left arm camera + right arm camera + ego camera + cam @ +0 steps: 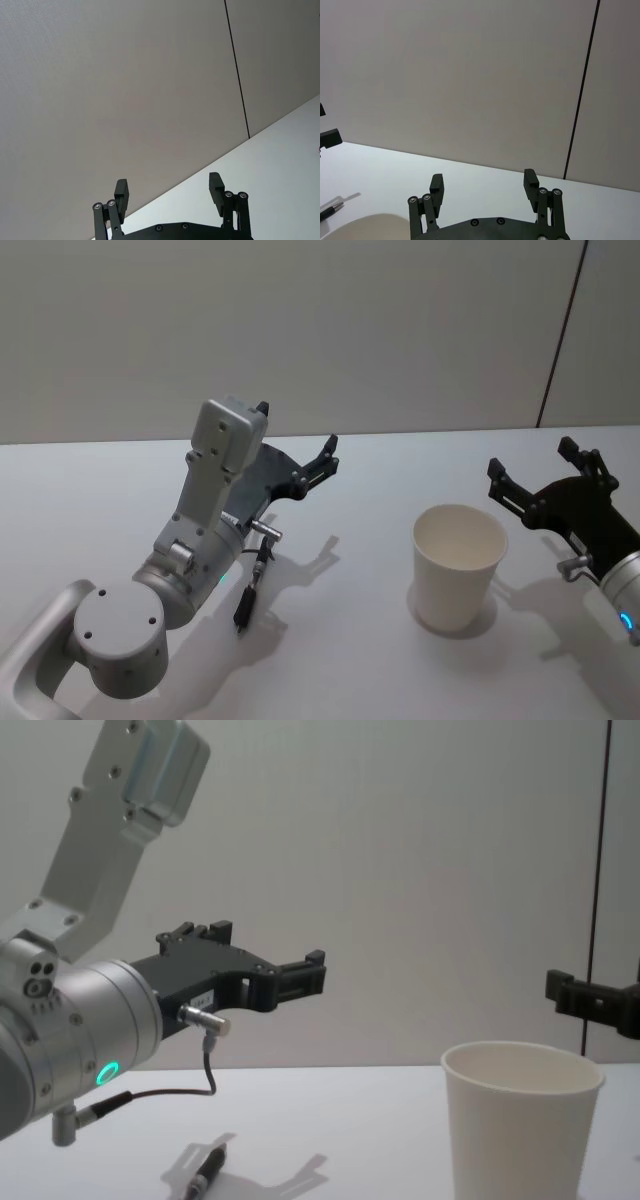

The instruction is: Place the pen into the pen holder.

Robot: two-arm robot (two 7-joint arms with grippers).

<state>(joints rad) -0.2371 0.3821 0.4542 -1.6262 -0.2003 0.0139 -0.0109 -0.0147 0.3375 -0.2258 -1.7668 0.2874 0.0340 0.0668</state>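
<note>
— Since the white worktop has loads of room, where's the risk? Left end effector and right end effector both hover with jaws spread, holding nothing.

— Pen holder stands at 3 o'clock of the pen, well apart. Pen lies flat at 7 o'clock of the left end effector; I'd guess a sloppy descent rolls it away.

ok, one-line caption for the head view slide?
Pen flat on table by left gripper, pen holder upright by right gripper; both grippers open, empty.
</note>
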